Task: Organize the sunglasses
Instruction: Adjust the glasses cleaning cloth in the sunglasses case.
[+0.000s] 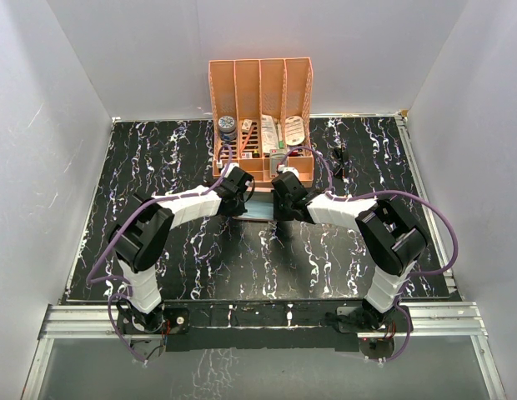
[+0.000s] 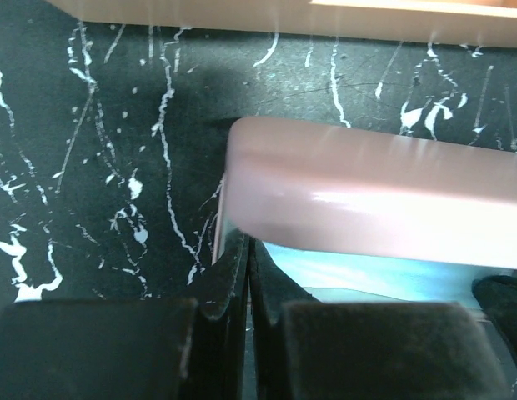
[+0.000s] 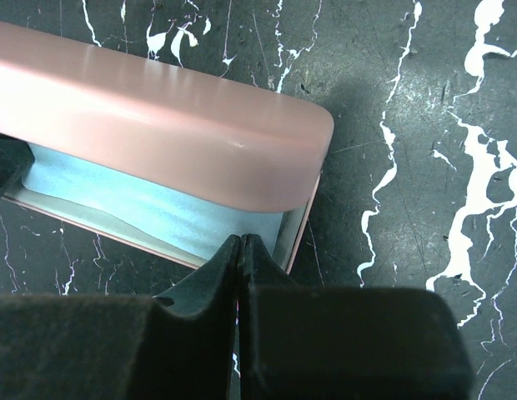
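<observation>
The left pincer (image 2: 241, 254) and right pincer (image 3: 242, 248) were both pressed shut at the near rim of the pink glasses case (image 3: 158, 125), its lid ajar over a light blue cloth (image 3: 150, 212). The sunglasses (image 1: 339, 160) lay farther back on the worktop (image 1: 158, 167), apart from the right pincer and just right of the orange organizer (image 1: 260, 83).

The pink case (image 3: 158, 125) holds a blue cloth (image 3: 150, 208).
</observation>
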### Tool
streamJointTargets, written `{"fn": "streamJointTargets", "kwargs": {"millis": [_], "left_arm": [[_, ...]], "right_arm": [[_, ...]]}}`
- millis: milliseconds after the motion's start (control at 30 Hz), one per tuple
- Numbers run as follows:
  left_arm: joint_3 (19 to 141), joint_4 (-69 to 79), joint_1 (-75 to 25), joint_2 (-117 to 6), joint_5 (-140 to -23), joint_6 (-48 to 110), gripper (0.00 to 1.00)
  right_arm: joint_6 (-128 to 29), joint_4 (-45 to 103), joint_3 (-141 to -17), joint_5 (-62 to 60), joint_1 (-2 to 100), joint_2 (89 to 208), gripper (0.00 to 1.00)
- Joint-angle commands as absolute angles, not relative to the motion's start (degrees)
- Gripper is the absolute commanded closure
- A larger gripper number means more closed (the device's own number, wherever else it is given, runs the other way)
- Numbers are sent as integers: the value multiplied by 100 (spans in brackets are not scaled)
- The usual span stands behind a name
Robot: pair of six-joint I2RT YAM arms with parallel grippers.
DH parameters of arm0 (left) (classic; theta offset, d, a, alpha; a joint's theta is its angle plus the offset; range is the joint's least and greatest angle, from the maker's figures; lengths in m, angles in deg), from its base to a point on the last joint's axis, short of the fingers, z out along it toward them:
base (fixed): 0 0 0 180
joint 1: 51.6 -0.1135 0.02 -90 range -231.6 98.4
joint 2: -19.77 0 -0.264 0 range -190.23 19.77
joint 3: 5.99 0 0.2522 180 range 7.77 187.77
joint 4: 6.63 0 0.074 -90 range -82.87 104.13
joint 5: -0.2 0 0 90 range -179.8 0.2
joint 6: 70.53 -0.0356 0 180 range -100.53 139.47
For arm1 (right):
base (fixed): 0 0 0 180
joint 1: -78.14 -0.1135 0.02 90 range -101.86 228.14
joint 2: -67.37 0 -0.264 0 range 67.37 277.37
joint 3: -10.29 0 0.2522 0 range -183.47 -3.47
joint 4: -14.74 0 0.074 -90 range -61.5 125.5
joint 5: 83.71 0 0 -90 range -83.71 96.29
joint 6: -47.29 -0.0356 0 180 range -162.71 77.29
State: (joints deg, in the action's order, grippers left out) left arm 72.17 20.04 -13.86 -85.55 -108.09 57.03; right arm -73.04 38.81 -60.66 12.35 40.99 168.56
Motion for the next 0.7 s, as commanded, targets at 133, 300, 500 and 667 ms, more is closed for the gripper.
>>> {"fn": "streamJointTargets", "kwargs": {"millis": [133, 300, 500, 667], "left_arm": [[7059, 2716, -1417, -8098, -11042, 5662, 100], [7096, 2734, -1392, -7764, -10906, 5673, 100], [7105, 2735, -1324, -7416, -10777, 5682, 100], [6935, 2508, -1295, -7104, -10695, 5631, 100]], "right_arm": [[-7224, 4129, -5880, 1566, 4116, 16523, 100], [-7166, 4041, -5913, 1511, 4109, 16396, 100], [-7128, 4019, -6057, 1434, 4099, 16262, 97], [-7119, 4006, -6060, 1387, 4075, 16107, 95]]}}
